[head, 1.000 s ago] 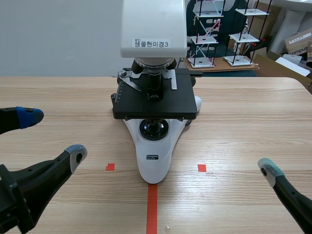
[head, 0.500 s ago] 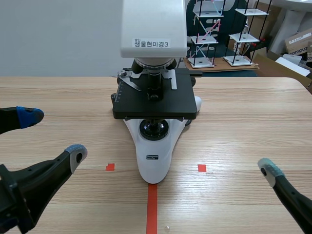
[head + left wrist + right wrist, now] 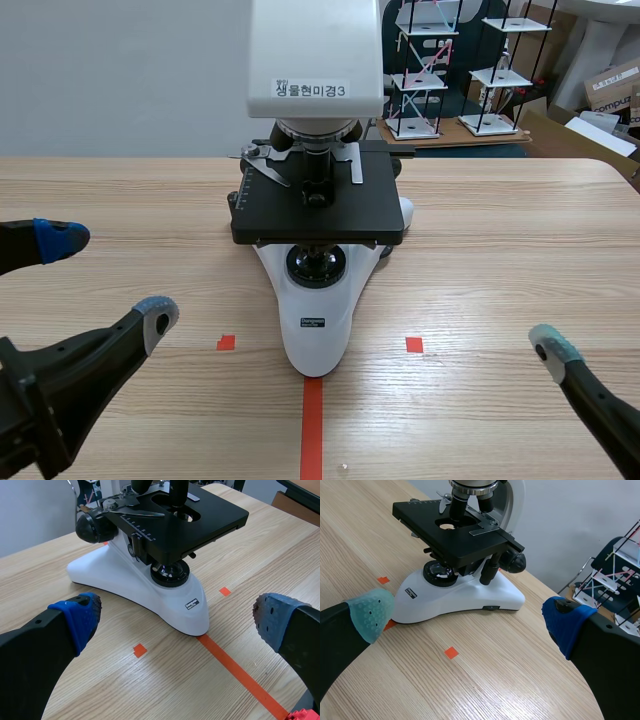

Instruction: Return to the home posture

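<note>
A white microscope [image 3: 316,250] with a black stage [image 3: 318,205] stands at the table's middle, also seen ahead of each gripper as the microscope [image 3: 150,575] and the microscope [image 3: 465,575]. My left gripper [image 3: 105,280] is open low at the left, its fingers wide apart with nothing between them; in its wrist view the left gripper [image 3: 175,625] frames the microscope's foot. My right gripper [image 3: 465,612] is open too, empty, back from the base; only one fingertip [image 3: 555,350] of it shows in the scene view.
The wooden table [image 3: 500,250] carries orange-red tape marks in front of the microscope. Behind the table's far right edge stand wire racks [image 3: 460,70] and cardboard boxes [image 3: 610,85].
</note>
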